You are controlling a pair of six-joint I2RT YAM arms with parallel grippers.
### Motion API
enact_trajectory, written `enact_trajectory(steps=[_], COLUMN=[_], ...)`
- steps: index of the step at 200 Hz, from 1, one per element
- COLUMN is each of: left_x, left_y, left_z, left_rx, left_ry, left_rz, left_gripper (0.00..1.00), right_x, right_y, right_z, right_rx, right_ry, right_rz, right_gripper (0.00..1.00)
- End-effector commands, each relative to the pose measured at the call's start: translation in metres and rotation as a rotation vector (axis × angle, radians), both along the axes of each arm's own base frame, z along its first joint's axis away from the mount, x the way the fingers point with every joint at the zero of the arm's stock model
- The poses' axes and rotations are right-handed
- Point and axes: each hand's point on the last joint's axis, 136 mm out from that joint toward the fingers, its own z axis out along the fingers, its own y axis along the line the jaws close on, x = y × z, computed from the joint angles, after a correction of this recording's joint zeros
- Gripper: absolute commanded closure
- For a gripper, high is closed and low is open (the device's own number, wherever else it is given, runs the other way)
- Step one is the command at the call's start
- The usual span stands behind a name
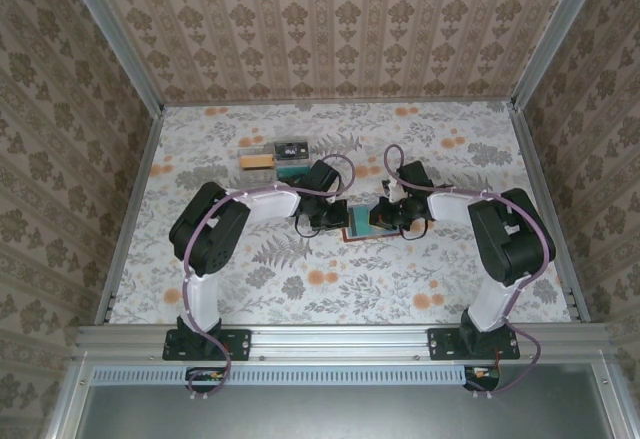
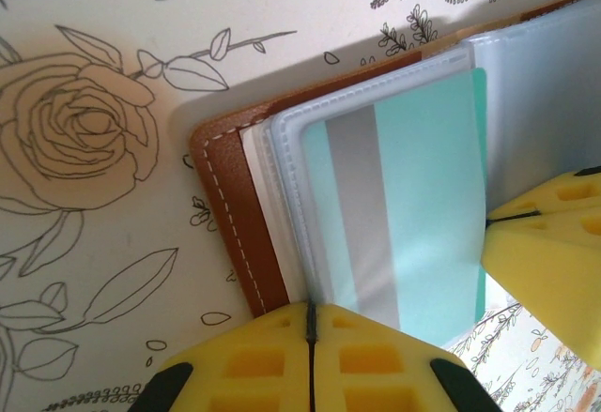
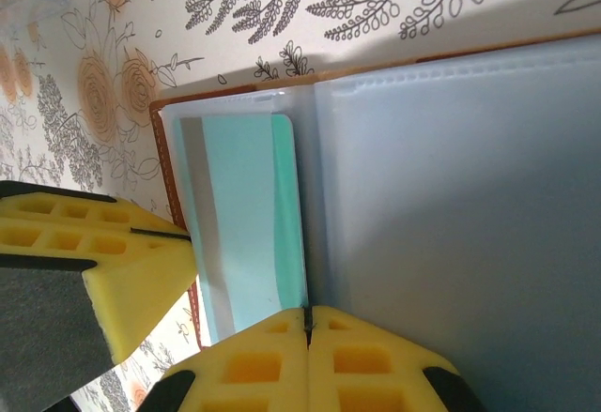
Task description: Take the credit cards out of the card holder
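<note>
While L pincer [image 1: 338,221] pinches card holder, R pincer [image 1: 377,217] at teal card's edge, clear tray [image 1: 290,150] behind.

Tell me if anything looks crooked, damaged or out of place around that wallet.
Nothing stands out. The card holder lies open on the table, its teal card sits straight in a clear sleeve, and the left gripper pinches a sleeve edge while the right gripper is at the card's edge.

Counted two claws: left [image 2: 310,337], right [image 3: 307,337]. One card holder [image 2: 239,224] lay on one worktop [image 1: 250,279]. One teal card [image 2: 413,206] showed in its sleeves. One clear tray [image 1: 291,149] stood at the back, with one tan card [image 1: 257,160] inside it.
</note>
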Motion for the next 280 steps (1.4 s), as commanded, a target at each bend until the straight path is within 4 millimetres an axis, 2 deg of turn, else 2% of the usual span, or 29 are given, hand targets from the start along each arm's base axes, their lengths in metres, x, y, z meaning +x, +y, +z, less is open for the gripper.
enact_trajectory(steps=[1, 51, 73, 107, 129, 164, 228, 280], left_x=[-0.021, -0.021, -0.021, -0.021, -0.022, -0.021, -0.021, -0.018], left_y=[0.025, 0.025, 0.024, 0.022, 0.022, 0.022, 0.027, 0.026], left_z=[-0.038, -0.038, -0.037, -0.038, -0.037, -0.036, -0.038, -0.034], left_rx=[0.13, 0.128, 0.124, 0.121, 0.119, 0.122, 0.129, 0.119], left_ry=[0.089, 0.092, 0.091, 0.094, 0.094, 0.092, 0.094, 0.083], left_rz=[-0.009, -0.008, -0.012, -0.015, -0.017, -0.016, -0.012, -0.012], left_gripper=[0.93, 0.93, 0.93, 0.93, 0.93, 0.93, 0.93, 0.93], right_x=[-0.001, -0.003, -0.002, 0.002, 0.001, 0.0, 0.0, -0.003], right_y=[-0.007, -0.006, -0.003, 0.003, 0.004, -0.002, -0.033, -0.056], right_z=[0.007, -0.001, -0.003, -0.007, -0.01, -0.011, -0.001, 0.019], right_rx=[0.001, 0.009, 0.023, 0.044, 0.043, 0.017, -0.004, -0.016], right_ry=[-0.022, 0.001, 0.004, 0.012, 0.02, 0.019, 0.002, -0.039], right_rz=[-0.008, 0.0, 0.007, 0.008, 0.01, -0.001, -0.063, -0.121], right_gripper=[1.0, 1.0, 0.81, 0.78, 0.79, 1.0, 1.0, 1.0])
